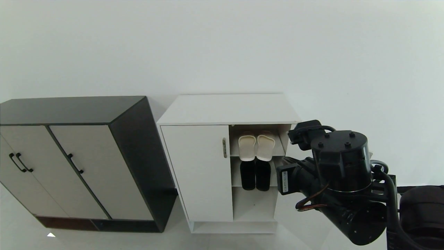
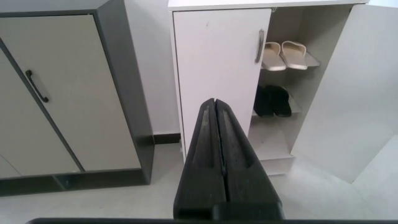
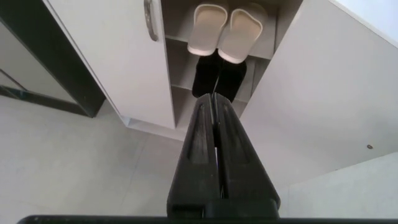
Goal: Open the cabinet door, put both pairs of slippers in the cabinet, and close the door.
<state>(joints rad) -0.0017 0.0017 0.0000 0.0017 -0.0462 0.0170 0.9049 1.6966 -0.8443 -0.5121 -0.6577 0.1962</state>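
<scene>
**Both slipper pairs shelved, cabinet door open**

The white slippers (image 1: 256,147) lie side by side on the top shelf of the white cabinet (image 1: 225,107). The black slippers (image 1: 255,175) lie on the shelf just below them. The right-hand door (image 3: 323,106) is swung open, and the left-hand door (image 1: 197,170) is shut.

The right arm's fingers (image 3: 217,102) are pressed together and hold nothing. They are in front of the open compartment, apart from both pairs and near the open door. The left arm's fingers (image 2: 216,107) are also closed and empty, and face the shut door well back from it. A dark cabinet (image 1: 138,156) stands just beside the white one.
</scene>
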